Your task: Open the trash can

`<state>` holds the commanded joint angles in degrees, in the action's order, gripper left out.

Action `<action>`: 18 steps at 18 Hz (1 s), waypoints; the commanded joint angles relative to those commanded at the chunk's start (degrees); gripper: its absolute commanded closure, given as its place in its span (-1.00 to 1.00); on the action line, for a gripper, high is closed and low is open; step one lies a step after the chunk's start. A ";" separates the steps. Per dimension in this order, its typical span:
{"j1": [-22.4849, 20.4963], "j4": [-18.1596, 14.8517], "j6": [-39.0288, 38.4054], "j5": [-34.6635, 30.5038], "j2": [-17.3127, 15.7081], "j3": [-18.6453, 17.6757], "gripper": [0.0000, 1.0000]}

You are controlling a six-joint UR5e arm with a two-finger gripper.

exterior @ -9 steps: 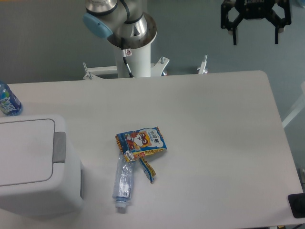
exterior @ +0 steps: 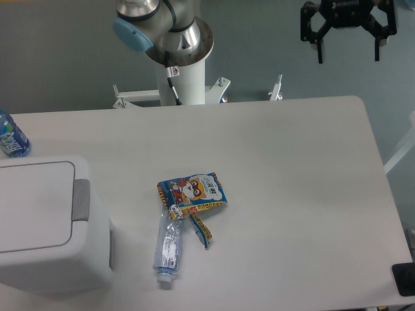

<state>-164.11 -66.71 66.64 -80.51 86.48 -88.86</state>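
Observation:
The trash can [exterior: 45,223] is a large boxy white bin at the table's left front corner. Its flat white lid lies closed and a grey push tab [exterior: 81,199] sits on its right side. My black gripper [exterior: 348,57] hangs open high at the top right, above the table's far right edge. It is far from the trash can and nothing is between its fingers.
A crumpled blue and yellow snack wrapper [exterior: 192,194] lies mid-table, with a flattened clear plastic bottle [exterior: 168,249] just below it. A blue-labelled bottle [exterior: 11,137] stands at the far left edge. The arm's white base column [exterior: 181,65] rises behind the table.
The gripper has barely moved. Everything on the table is as before.

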 joint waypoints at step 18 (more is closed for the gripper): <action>26.11 5.01 -49.84 -3.69 6.59 1.23 -1.00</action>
<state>-138.00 -61.70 16.80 -84.20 93.07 -87.63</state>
